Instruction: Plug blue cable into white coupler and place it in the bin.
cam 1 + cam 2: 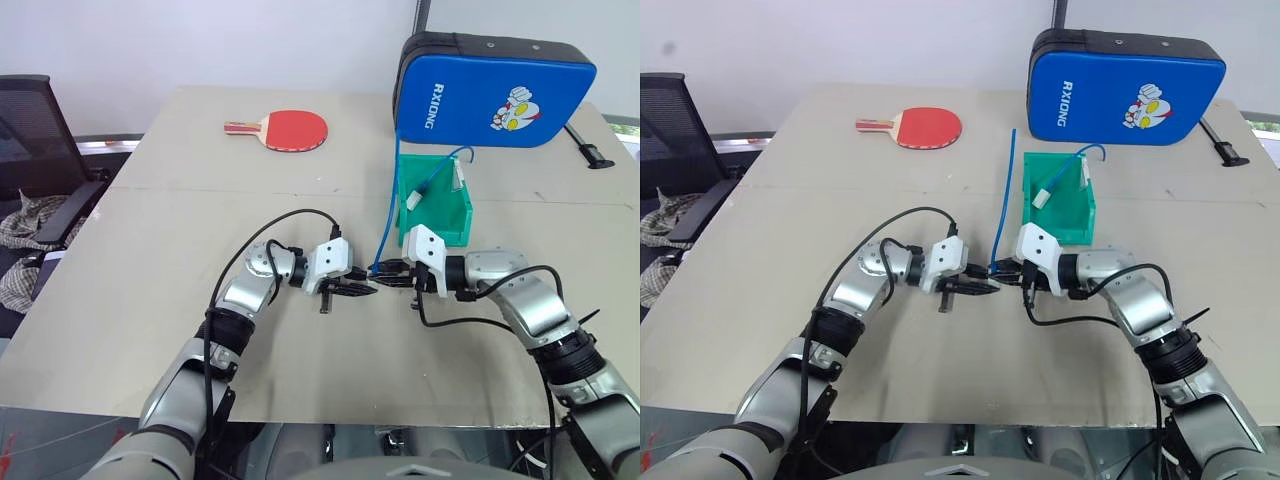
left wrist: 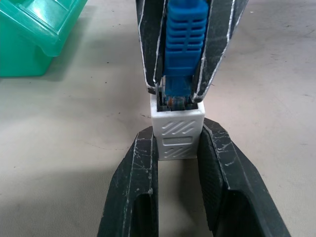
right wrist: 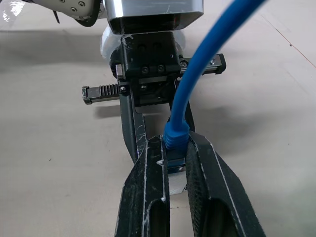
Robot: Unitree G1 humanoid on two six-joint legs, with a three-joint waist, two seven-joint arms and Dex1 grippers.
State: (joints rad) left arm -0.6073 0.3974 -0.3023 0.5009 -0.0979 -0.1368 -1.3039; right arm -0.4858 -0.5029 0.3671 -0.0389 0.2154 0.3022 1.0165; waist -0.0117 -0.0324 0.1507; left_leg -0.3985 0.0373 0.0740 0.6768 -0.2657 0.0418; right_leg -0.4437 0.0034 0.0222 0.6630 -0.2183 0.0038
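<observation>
Above the beige tabletop (image 1: 150,330), the left pincer (image 2: 178,163) pinches the small white plastic coupler (image 2: 177,133); the right pincer (image 3: 175,158) pinches the thin bright-blue cable (image 3: 197,74) at its plug, nosing straight into the socket, axes aligned. Just behind the right pincer sits the green plastic bin (image 1: 455,215).

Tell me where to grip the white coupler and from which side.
Grip the white coupler across its two flat side walls, coming from the closed end opposite the socket, as the left gripper does. The blue cable, held by the right gripper, occupies the socket end.
</observation>
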